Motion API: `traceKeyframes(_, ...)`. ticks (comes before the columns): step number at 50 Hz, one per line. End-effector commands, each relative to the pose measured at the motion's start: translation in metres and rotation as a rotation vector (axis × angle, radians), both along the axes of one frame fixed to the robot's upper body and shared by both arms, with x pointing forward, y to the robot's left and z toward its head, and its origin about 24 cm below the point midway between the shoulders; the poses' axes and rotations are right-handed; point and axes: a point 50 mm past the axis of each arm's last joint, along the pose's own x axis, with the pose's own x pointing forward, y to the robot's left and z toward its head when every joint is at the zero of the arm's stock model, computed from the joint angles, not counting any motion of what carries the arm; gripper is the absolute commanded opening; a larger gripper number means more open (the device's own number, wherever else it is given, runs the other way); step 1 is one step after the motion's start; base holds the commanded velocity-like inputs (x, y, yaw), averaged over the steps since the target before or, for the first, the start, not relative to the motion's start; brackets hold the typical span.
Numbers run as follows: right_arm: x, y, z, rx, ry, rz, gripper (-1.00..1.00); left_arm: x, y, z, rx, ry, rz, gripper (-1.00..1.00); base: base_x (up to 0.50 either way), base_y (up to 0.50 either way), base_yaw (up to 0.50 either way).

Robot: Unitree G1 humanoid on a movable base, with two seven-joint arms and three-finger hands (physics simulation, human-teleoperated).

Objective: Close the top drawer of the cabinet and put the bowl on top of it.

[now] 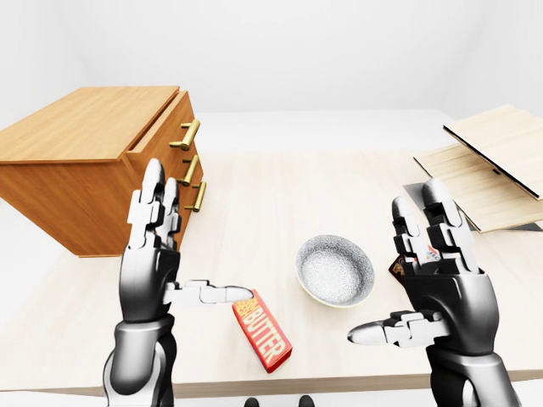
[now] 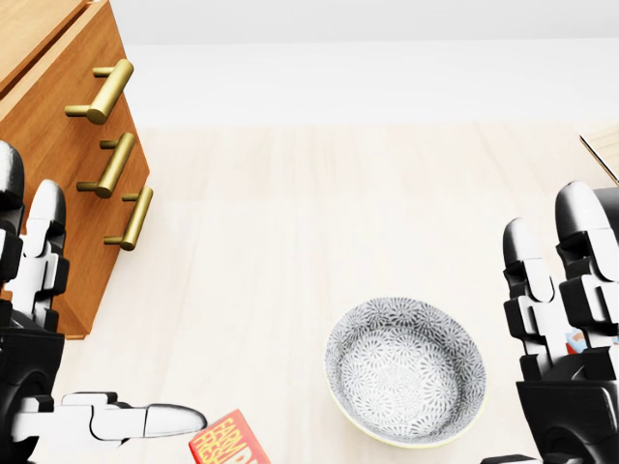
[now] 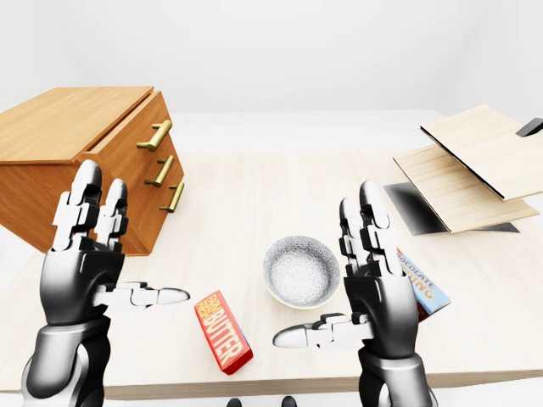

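— Fingers (image 1: 153, 203) on the left hand (image 1: 151, 254) stand straight up and spread, thumb out sideways, holding nothing. What's beside it?

— The cabinet (image 1: 81, 170), at the left of the left-eye view. Its top drawer (image 1: 165, 127) sticks out a little past the two below, brass handle (image 1: 188, 134) showing. I'd judge closing it is the step in hand: the left palm needs to meet that drawer face and push.

— And toward the middle?

— A red box (image 1: 262, 329) reading "BUTTER" lies near the left thumb, then the bowl (image 1: 334, 270) sits upright on the table (image 1: 280, 186), untouched.

— The right hand (image 3: 373, 280)?

— Spread and empty too, just right of the bowl. Behind it lies a packet (image 3: 422, 290); its lettering may say "CHOCOLATE", but it's partly hidden.
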Motion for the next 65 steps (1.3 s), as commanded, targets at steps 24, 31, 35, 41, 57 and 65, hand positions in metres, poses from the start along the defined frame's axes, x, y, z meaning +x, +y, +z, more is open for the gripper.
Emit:
traceKeyframes(24, -0.002, -0.003, 0.004, 0.005, -0.023, 0.001, 1.0, 0.05, 0.008, 0.008, 0.007, -0.033, 0.039, 1.0, 0.0, 0.0, 0.0)
traceKeyframes(31, -0.003, -0.002, 0.005, 0.007, -0.026, 0.002, 1.0, 0.07, 0.008, 0.001, 0.001, 0.016, 0.044, 1.0, 0.0, 0.0, 0.0)
traceKeyframes(35, -0.004, -0.003, 0.007, 0.014, -0.04, 0.011, 1.0, 0.08, 0.008, -0.002, 0.001, 0.04, 0.044, 1.0, 0.0, 0.0, 0.0)
traceKeyframes(41, -0.005, -0.003, 0.008, 0.019, -0.045, 0.015, 1.0, 0.09, 0.01, -0.003, 0.003, 0.057, 0.048, 1.0, 0.0, 0.0, 0.0)
traceKeyframes(57, -0.003, -0.004, 0.007, 0.02, -0.044, 0.017, 1.0, 0.123, 0.018, -0.007, -0.043, 0.13, 0.045, 1.0, 0.0, 0.0, 0.0)
traceKeyframes(65, -0.002, -0.004, 0.007, 0.021, -0.047, 0.016, 1.0, 0.137, 0.022, -0.016, -0.079, 0.195, 0.037, 1.0, 0.0, 0.0, 0.0)
